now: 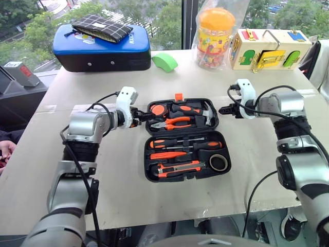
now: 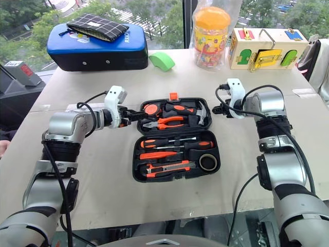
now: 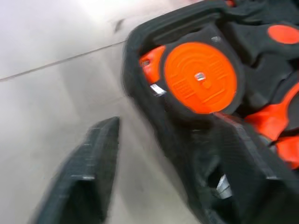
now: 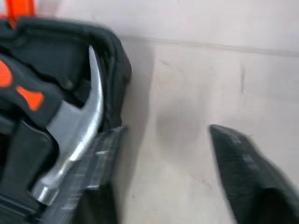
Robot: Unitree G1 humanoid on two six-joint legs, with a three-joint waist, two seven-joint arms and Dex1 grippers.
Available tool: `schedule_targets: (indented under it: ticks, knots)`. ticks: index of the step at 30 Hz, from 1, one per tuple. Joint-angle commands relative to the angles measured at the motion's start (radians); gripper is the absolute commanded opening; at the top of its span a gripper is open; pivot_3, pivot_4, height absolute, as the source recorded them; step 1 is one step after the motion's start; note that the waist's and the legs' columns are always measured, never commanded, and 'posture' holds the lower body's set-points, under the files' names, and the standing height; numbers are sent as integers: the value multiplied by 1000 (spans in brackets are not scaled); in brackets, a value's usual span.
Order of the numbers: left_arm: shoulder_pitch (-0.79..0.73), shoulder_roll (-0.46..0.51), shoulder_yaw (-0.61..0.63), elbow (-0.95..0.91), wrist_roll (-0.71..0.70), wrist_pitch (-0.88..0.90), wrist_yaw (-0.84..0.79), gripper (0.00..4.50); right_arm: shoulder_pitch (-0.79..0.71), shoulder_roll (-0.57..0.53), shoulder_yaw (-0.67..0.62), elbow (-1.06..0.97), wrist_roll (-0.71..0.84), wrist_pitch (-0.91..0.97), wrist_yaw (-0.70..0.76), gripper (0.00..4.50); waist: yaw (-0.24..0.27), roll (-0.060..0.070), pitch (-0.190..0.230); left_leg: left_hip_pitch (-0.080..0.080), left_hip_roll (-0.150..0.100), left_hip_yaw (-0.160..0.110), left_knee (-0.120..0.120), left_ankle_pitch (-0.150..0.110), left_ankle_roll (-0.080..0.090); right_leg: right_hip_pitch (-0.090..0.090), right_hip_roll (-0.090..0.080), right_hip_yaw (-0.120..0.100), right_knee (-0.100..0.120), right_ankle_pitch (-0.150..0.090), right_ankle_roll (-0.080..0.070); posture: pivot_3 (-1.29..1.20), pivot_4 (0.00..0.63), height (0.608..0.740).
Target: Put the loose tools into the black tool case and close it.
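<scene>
On the table, both tools gape empty at the open black tool case's far half.

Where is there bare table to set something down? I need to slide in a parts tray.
Free: the near strip in front of the black tool case, and the table outside each arm. Crowded: the far edge, with blue case, green object, candy jar and yellow latch box; left gripper and right gripper flank the case.

A pale table stretches beyond both pincers up to a large window. Green treetops show through the glass in daylight, split by a dark window post.
</scene>
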Motion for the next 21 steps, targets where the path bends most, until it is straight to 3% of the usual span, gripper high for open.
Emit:
schedule_targets:
  ticks: [1, 2, 4, 5, 7, 11, 19, 20, 21]
  knots:
    - [-13, 1, -9, 43, 32, -30, -11, 1069, -44, -3, -11, 7, 12, -23, 46, 444, 2, 0, 0, 1, 0, 0, 0, 0, 0, 0, 0, 0, 1, 1, 0, 0, 150, 740]
    - [-13, 4, -7, 45, 34, -34, -15, 780, -46, -8, -10, -5, 14, -29, 60, 101, 4, 1, 0, 1, 0, 0, 0, 0, 0, 0, 0, 0, 1, 2, 0, 0, 150, 740]
    - [-11, 8, 0, 45, 38, -37, -21, 161, -40, -23, -11, -61, 24, -40, 91, 0, 7, 1, 1, 1, 0, -1, 0, 0, 0, 0, 1, 0, 1, 4, 1, 0, 150, 740]
    - [-9, 8, 3, 42, 38, -36, -22, 0, -34, -30, -14, -94, 36, -31, 109, 458, 7, 1, 1, 1, 0, -1, 1, 0, 0, 0, 1, 0, 1, 5, 1, 0, 150, 740]
    - [-5, 5, 8, 37, 40, -36, -19, 0, -30, -38, -21, -137, 48, 1, 120, 965, 7, 1, 1, 2, 0, -1, 1, 0, 0, 0, 1, 0, 1, 5, 2, 0, 150, 740]
    - [2, -4, 19, 21, 35, -29, -12, 0, -43, -27, -42, -145, 69, 61, 112, 2746, 7, 1, 1, 2, 1, -1, 0, 0, 0, 0, 2, 0, 1, 5, 2, 0, 150, 740]
    - [9, -17, 15, -16, 31, -10, -6, 0, -49, 34, 27, 38, -36, -71, 43, 2746, 11, 1, 1, 1, 1, -1, 0, 0, 0, 0, 1, 0, 1, 5, 1, 0, 150, 740]
    - [9, -18, 15, -20, 30, -8, -5, 0, -53, 37, 26, 65, -41, -89, 43, 2368, 10, 1, 1, 1, 1, -1, 0, 0, 0, 0, 1, 0, 0, 5, 1, 0, 150, 740]
    - [9, -19, 15, -23, 30, -6, -4, 0, -56, 38, 29, 84, -46, -103, 48, 2261, 10, 1, 1, 2, 1, -1, 0, 0, 0, 0, 1, 0, 0, 5, 1, 0, 150, 740]
